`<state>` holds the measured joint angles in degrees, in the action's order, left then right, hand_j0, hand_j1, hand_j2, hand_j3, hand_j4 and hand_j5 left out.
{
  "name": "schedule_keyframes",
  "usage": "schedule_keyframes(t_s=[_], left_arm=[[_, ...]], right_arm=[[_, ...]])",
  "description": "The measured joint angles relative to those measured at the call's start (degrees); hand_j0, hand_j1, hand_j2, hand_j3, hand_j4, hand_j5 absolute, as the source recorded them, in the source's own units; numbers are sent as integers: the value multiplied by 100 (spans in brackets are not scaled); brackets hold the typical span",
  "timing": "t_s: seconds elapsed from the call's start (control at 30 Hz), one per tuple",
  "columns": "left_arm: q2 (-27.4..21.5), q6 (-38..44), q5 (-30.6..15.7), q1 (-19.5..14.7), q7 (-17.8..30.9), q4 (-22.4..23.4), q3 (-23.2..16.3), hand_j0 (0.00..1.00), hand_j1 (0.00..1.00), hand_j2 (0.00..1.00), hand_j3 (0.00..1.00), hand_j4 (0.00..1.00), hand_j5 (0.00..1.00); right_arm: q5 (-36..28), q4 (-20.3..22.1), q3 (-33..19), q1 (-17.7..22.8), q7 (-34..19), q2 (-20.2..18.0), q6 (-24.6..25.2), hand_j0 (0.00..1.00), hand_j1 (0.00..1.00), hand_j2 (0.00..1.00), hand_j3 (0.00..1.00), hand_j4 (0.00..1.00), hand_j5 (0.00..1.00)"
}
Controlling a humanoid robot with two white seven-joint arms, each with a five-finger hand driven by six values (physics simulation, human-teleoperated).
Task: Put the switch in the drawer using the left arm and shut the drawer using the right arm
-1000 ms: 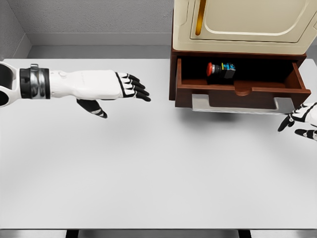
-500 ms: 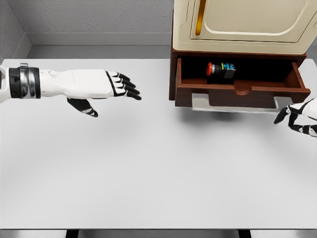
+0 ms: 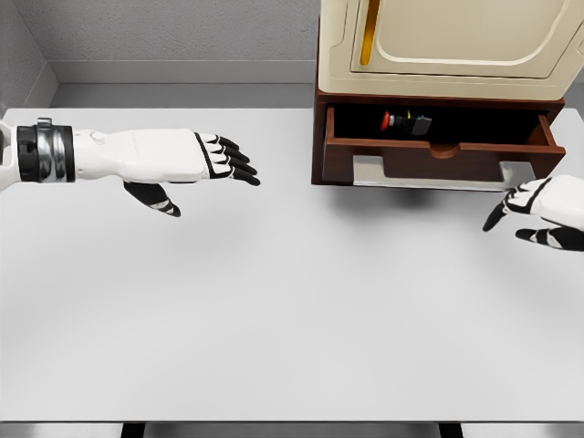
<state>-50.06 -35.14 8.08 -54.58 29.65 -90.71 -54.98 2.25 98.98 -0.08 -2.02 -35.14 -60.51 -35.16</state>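
Your tabletop [image 3: 292, 319] fills most of the view, white and flat. At 1 o'clock stands the cream cabinet [image 3: 456, 46], and beneath it the brown drawer [image 3: 438, 155] is partly open. At 9 o'clock your left hand [image 3: 205, 157] hangs above the tabletop, fingers extended and relaxed, holding nothing. At 3 o'clock your right hand [image 3: 538, 210] sits just below the drawer's front, fingers loosely spread, empty. The switch [image 3: 406, 120] lies inside the drawer, red button pointing left.
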Motion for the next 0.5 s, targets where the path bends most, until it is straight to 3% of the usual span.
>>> schedule_keyframes(t_s=[0.2, 0.43, 0.5], left_arm=[[5, 0, 0, 0, 0, -7, 0, 100, 100, 100, 100, 100, 100], [12, 0, 0, 9, 0, -8, 0, 100, 100, 100, 100, 100, 100], [15, 0, 0, 9, 0, -7, 0, 100, 100, 100, 100, 100, 100]], right_arm=[[-40, -117, 342, -334, 0, 41, 1, 60, 60, 60, 60, 60, 60], [-24, -537, 502, -563, 7, 68, 4, 60, 60, 60, 60, 60, 60], [-22, -606, 591, -809, 10, 88, 5, 60, 60, 60, 60, 60, 60]])
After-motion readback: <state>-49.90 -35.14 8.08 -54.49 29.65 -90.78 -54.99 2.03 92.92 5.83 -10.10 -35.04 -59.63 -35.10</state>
